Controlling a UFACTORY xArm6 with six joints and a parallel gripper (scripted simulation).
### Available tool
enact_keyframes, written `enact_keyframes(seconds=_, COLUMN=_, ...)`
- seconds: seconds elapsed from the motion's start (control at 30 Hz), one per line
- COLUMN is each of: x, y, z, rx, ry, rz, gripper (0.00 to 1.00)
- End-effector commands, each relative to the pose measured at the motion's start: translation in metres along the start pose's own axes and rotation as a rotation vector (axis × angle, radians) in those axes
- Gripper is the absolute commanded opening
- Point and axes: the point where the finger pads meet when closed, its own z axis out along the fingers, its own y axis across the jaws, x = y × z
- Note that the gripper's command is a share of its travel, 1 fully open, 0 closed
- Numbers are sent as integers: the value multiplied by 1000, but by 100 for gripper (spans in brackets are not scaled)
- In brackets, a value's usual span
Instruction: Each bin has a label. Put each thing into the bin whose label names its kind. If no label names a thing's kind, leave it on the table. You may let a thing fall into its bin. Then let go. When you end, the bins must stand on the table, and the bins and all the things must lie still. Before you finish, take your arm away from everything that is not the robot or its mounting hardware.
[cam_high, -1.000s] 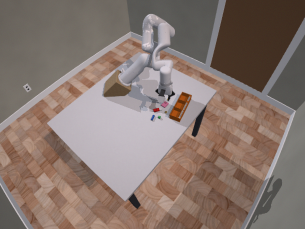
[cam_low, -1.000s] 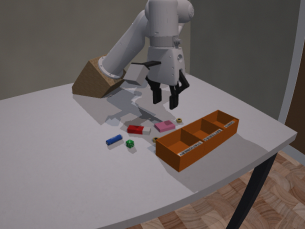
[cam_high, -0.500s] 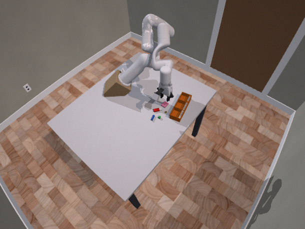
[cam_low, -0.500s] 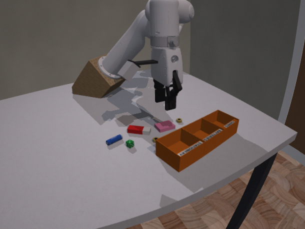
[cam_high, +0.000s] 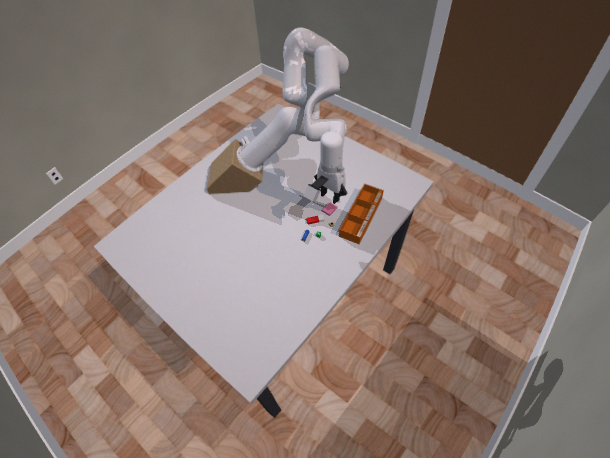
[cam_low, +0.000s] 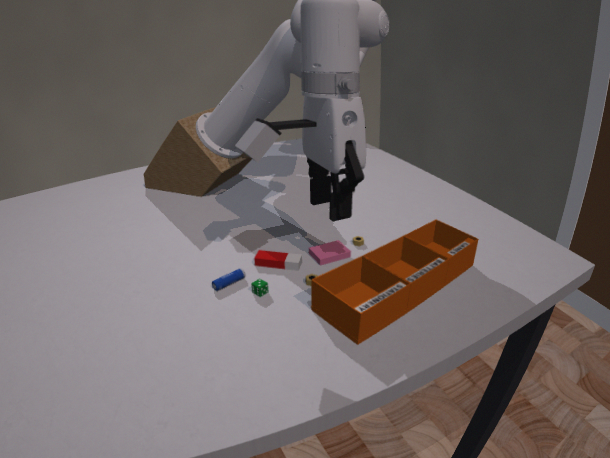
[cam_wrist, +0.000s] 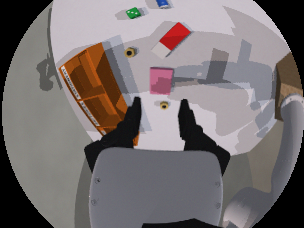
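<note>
My gripper (cam_low: 338, 202) hangs open and empty a little above the table, over a small brass nut (cam_low: 358, 240) that shows between the fingertips in the wrist view (cam_wrist: 163, 104). A pink eraser (cam_low: 329, 251) lies just beyond it, also in the wrist view (cam_wrist: 160, 82). A red and white eraser (cam_low: 276, 259), a blue battery (cam_low: 228, 279), a green die (cam_low: 259, 287) and a second brass nut (cam_low: 310, 278) lie on the table. The orange three-part bin (cam_low: 395, 277) stands to the right, labelled STATIONERY, BATTERIES and GAMES; all its parts are empty.
The arm's brown wooden base block (cam_low: 187, 156) stands at the back left of the table. The table's right edge runs close behind the bin. The bin's near end stands right by the second nut.
</note>
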Motion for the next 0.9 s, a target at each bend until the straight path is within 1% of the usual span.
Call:
enact_keyframes(seconds=0.0, x=0, y=-1, z=-1, rx=2, ry=1, rz=-1, gripper=56)
enact_keyframes(seconds=0.43, x=0, y=-1, z=-1, rx=2, ry=1, rz=-1, gripper=56)
enact_keyframes(seconds=0.83, x=0, y=-2, z=47, rx=2, ry=1, rz=-1, gripper=56)
enact_keyframes(seconds=0.87, x=0, y=-2, z=47, rx=2, ry=1, rz=-1, gripper=56)
